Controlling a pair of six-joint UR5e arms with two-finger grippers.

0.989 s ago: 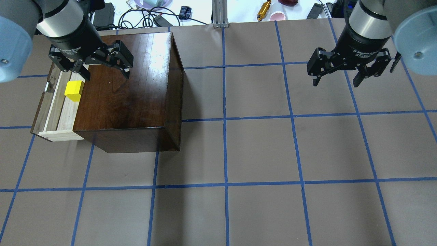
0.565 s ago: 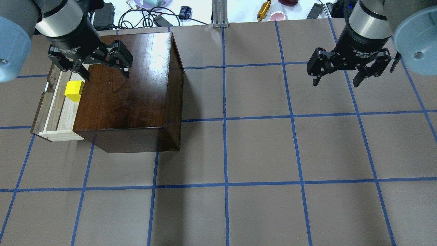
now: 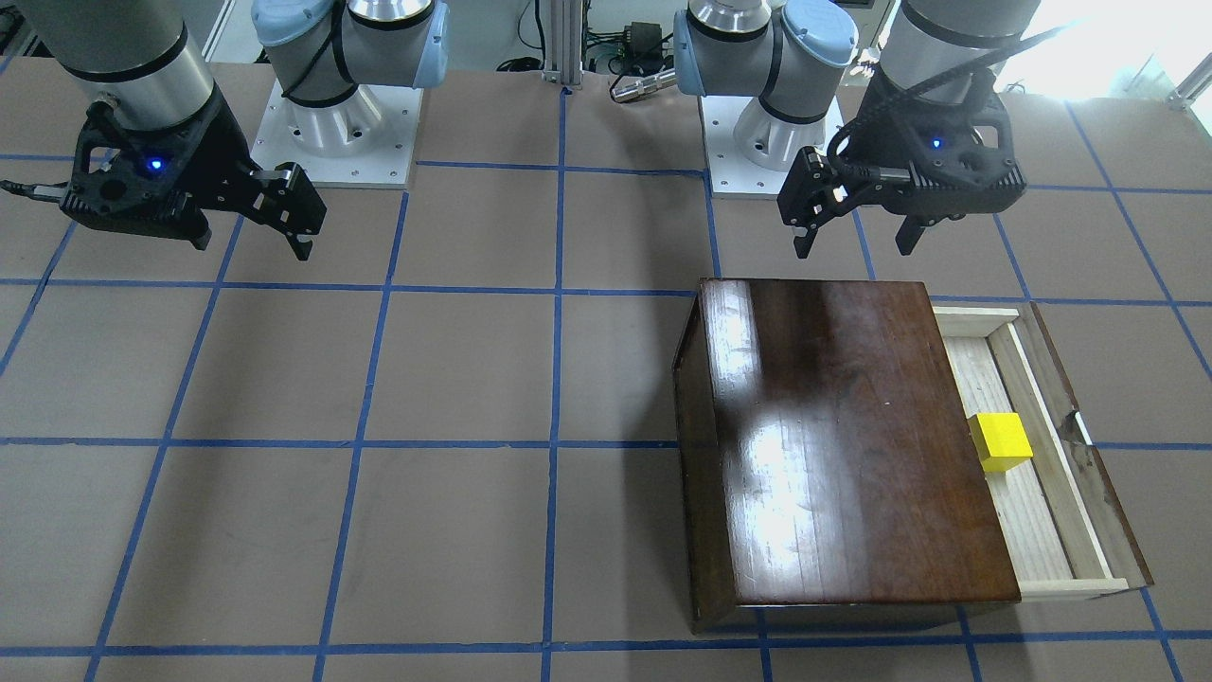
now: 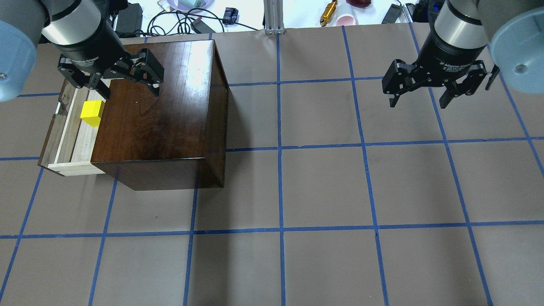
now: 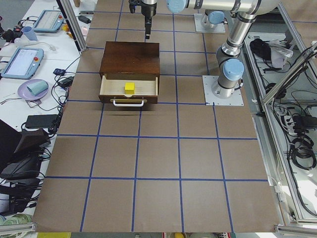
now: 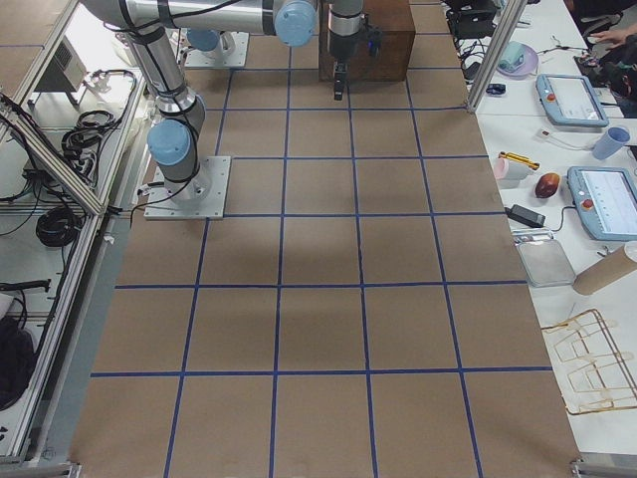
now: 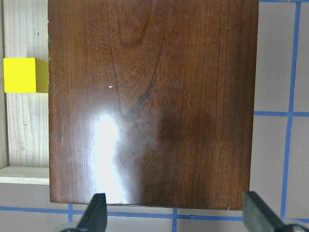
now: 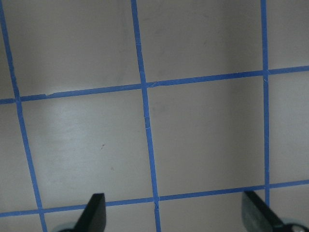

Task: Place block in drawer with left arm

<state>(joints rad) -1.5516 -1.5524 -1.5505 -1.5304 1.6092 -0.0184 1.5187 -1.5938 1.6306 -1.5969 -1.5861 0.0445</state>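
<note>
Now, the drawer (image 4: 70,140) stands pulled out from the left side of the dark wooden box (image 4: 161,127). The block (image 4: 92,111) rests on its pale floor (close up against the box). The left gripper (image 4: 130,92) hangs above the box top, jaws spread wide and empty. Well apart to the right, the right gripper (image 4: 417,104) hovers over the desk (image 4: 323,187), equally wide and holding nothing.

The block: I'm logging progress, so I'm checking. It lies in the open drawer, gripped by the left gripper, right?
Not gripped. The block lies free in the open drawer; the left gripper is open and empty, apart from the block, as the overhead exterior view shows.
</note>
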